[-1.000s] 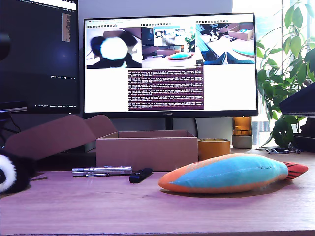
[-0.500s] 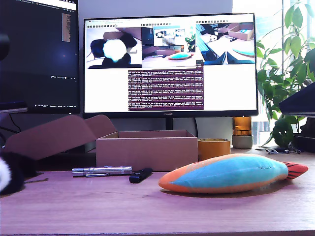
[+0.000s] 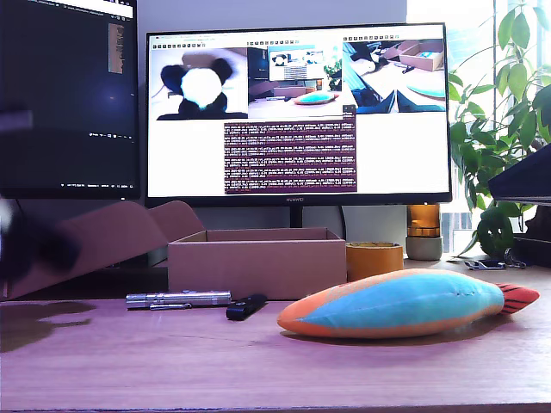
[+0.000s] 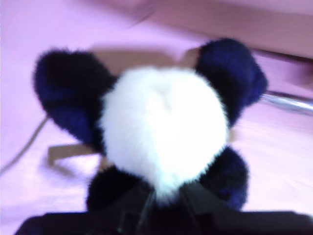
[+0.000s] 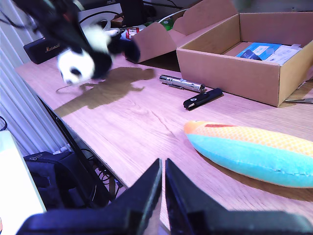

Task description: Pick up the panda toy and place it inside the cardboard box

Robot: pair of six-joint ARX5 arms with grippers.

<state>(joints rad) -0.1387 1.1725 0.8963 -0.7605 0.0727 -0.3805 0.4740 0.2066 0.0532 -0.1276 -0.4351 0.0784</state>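
Black-and-white plush, the small fluffy panda toy (image 4: 164, 137) is clamped in my first claw (image 4: 164, 198), gripped from below the round white head so that the body hangs clear of the pale wooden counter (image 5: 146, 122). In the second wrist view the toy (image 5: 85, 58) is airborne at the upper left of the frame, motion-blurred, with its shadow on the counter beneath; in the exterior view only a dark blur (image 3: 30, 245) shows at the left edge.

The shallow brown cardboard box (image 3: 256, 265) stands at centre of the exterior view, its long lid flap (image 3: 90, 237) folded back toward the frame's left, leaving the top open for loading. Blue and white items already lie inside (image 5: 264, 51).

A silver pen-shaped torch (image 3: 176, 298) and a short black stick (image 3: 245, 306) lie just in front of the box; carrying the toy high likely clears them. The large blue-and-orange plush fish (image 3: 400, 303) lies well apart, lower right of the exterior view.

My second claw (image 5: 164, 186) is clenched on nothing, parked near the counter edge.
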